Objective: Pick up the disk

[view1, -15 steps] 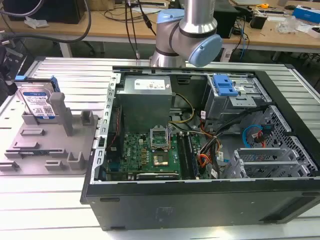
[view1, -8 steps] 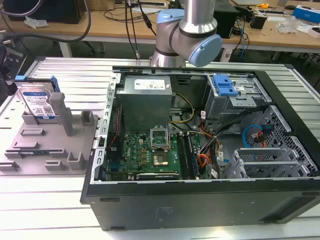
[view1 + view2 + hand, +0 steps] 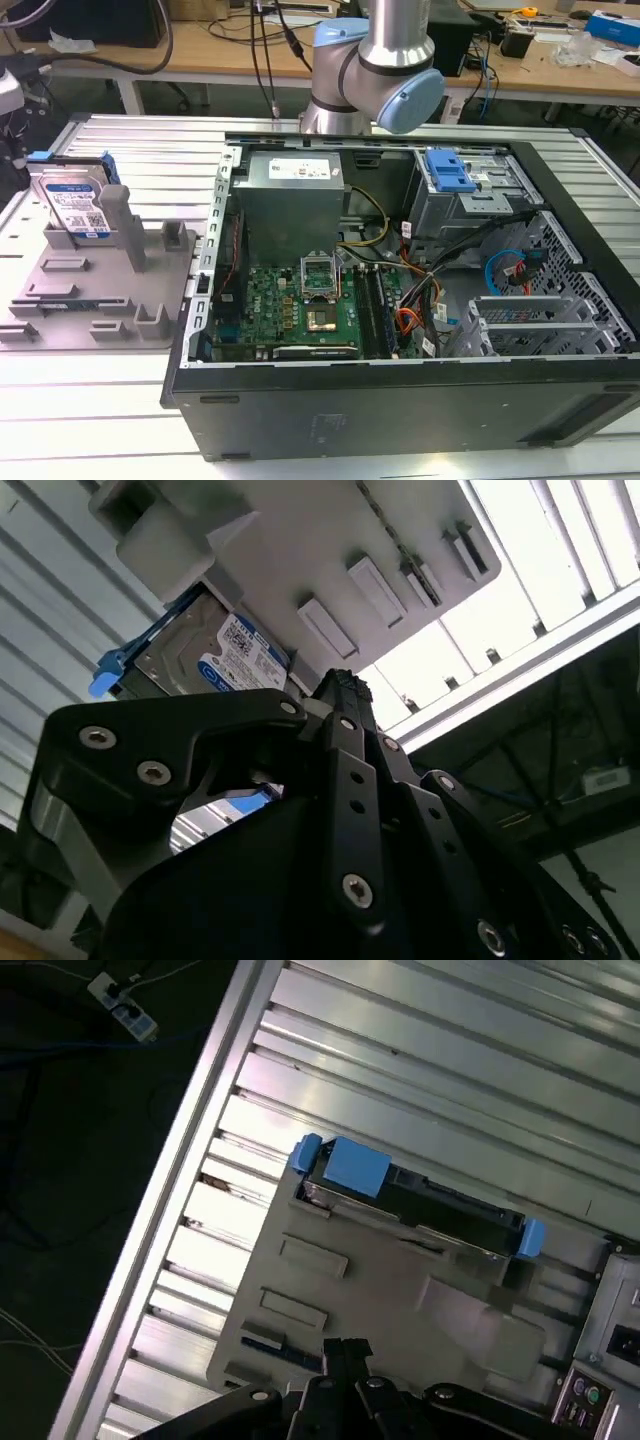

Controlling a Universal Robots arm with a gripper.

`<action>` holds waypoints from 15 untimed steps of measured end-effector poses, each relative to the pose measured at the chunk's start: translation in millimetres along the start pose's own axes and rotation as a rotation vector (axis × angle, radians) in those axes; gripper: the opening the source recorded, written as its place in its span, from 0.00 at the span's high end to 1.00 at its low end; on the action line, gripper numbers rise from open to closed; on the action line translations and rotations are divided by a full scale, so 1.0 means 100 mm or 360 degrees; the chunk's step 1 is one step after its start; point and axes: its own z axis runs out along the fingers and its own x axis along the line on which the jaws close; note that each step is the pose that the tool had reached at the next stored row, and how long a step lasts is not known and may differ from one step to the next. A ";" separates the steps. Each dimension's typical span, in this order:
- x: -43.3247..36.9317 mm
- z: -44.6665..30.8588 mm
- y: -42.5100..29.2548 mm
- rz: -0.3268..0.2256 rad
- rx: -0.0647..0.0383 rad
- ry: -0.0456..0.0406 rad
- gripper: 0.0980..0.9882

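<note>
The disk (image 3: 75, 205) stands upright on its edge in a grey holder (image 3: 100, 290) on the exterior view's left. It is silver-grey with a white-and-blue label and blue rails. In the second wrist view the disk (image 3: 215, 655) shows its labelled face beyond my gripper (image 3: 340, 685). In the first wrist view the disk (image 3: 420, 1205) is seen edge-on, with blue rail ends at both sides. My gripper (image 3: 347, 1348) hovers over the holder (image 3: 400, 1290), apart from the disk, shut with nothing in it.
An open computer case (image 3: 400, 400) sits to the exterior view's right of the holder, with a grey power-supply box (image 3: 292, 200) and a blue caddy (image 3: 449, 170) inside. The arm (image 3: 375, 60) rises behind the case. The ribbed metal table (image 3: 420, 1050) ends at an edge (image 3: 200, 1110) above dark floor.
</note>
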 end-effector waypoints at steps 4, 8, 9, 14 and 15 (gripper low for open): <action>0.000 0.001 0.000 -0.0178 0.0000 0.0007 0.99; 0.000 0.001 0.000 -0.0371 0.0000 0.0014 0.99; 0.000 0.002 0.000 -0.0452 0.0000 0.0017 0.99; 0.000 0.003 0.000 -0.0710 0.0000 0.0027 0.64; 0.000 0.004 0.000 -0.0780 0.0001 0.0030 0.51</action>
